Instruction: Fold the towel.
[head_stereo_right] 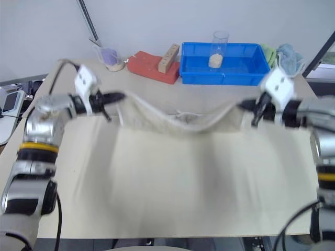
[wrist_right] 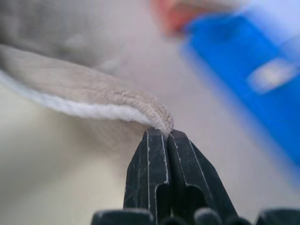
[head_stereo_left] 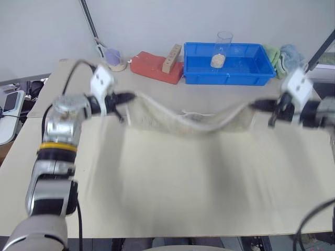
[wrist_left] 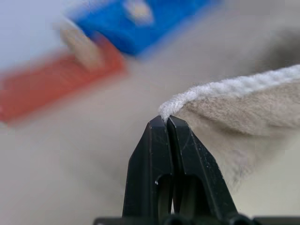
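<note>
Hanging blurred between clenched left pincer (wrist_left: 167,119) and right pincer (wrist_right: 167,132), towel (head_stereo_left: 183,123), corners pinched.

Between my black left fingers (wrist_left: 159,154) and black right fingers (wrist_right: 159,164) I hold a beige-grey towel (head_stereo_left: 183,121) with white piped edging, and behind it sit a bright blue tray (head_stereo_left: 229,65), an orange-red block (head_stereo_left: 154,67) and green and light-blue cloths (head_stereo_left: 282,56).
</note>
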You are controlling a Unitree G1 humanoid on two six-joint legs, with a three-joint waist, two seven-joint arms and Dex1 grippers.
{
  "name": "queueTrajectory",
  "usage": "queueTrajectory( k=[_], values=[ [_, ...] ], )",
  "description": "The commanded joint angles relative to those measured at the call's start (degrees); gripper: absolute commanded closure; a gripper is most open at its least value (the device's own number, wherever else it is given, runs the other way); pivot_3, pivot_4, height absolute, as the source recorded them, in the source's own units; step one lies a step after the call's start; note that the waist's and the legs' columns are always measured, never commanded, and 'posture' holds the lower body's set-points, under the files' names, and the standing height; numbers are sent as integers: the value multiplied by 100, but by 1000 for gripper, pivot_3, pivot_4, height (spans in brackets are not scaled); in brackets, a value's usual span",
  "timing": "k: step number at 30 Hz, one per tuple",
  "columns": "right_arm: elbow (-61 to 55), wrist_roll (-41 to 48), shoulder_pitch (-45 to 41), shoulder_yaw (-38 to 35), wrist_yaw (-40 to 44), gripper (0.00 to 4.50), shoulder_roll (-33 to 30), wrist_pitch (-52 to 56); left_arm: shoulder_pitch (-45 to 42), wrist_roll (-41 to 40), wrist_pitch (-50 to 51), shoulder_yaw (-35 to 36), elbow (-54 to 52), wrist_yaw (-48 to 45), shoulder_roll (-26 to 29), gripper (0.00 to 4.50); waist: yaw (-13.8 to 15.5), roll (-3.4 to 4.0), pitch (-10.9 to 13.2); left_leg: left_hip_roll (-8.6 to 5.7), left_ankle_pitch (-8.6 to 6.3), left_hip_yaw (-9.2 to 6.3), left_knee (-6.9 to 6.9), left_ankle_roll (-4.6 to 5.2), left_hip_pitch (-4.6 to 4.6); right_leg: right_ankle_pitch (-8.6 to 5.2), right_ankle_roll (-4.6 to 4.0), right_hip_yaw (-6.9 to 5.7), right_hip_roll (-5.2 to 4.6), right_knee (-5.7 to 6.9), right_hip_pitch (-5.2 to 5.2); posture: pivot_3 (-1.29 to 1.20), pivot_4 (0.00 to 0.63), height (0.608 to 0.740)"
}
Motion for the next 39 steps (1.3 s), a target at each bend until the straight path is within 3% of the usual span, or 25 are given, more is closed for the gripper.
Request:
queueTrajectory(
  k=[1,4,6,13,16,21,32,39],
  values=[
    [699,-265,-776,15,174,4476,-65,-648,-597,33,-408,385,538,206,230,4500,-22,4,-2,1,0,3,-8,1,1,0,0,-2,0,4,2,0,150,740],
    [746,-197,-1018,21,561,4476,-144,-702,-615,84,-622,361,491,-132,404,4500,-45,11,-7,3,0,8,-9,1,4,0,0,-4,-1,9,2,0,150,740],
    [357,-41,-718,-45,790,4476,-218,-514,-280,78,-536,279,169,-471,550,4500,-51,13,-7,3,-2,5,-12,5,2,0,1,-5,-1,9,2,0,150,740],
    [-1658,386,1893,-428,1042,4476,-400,-87,2418,-45,191,-38,-1981,-1755,1393,4500,-47,19,-10,5,-2,-12,-2,5,5,0,0,-3,-1,22,6,0,150,740],
    [-2368,570,3006,-628,1195,4476,-536,166,3470,69,189,-123,-2446,-2234,1894,4500,-36,20,-7,8,-2,-16,-4,6,10,0,0,1,0,18,5,0,150,740],
    [-2902,743,4185,-932,1522,4476,-858,365,4459,81,97,-184,-2863,-2769,2472,4500,64,23,-4,8,-3,-7,-7,6,28,-1,0,4,-4,-1,21,0,150,740],
    [-3418,1289,5610,-1716,2460,4476,-1582,1017,4957,-581,1107,-44,-3610,-3618,3034,4500,114,19,-1,6,-5,3,-10,8,29,-2,0,2,-3,-17,31,0,150,740],
    [-3387,1379,5680,-1839,2592,4476,-1729,1193,5333,-999,1647,-18,-4232,-3932,3402,4500,61,18,0,11,-6,6,-14,10,32,-3,0,3,0,-19,32,0,150,740]
  ],
)
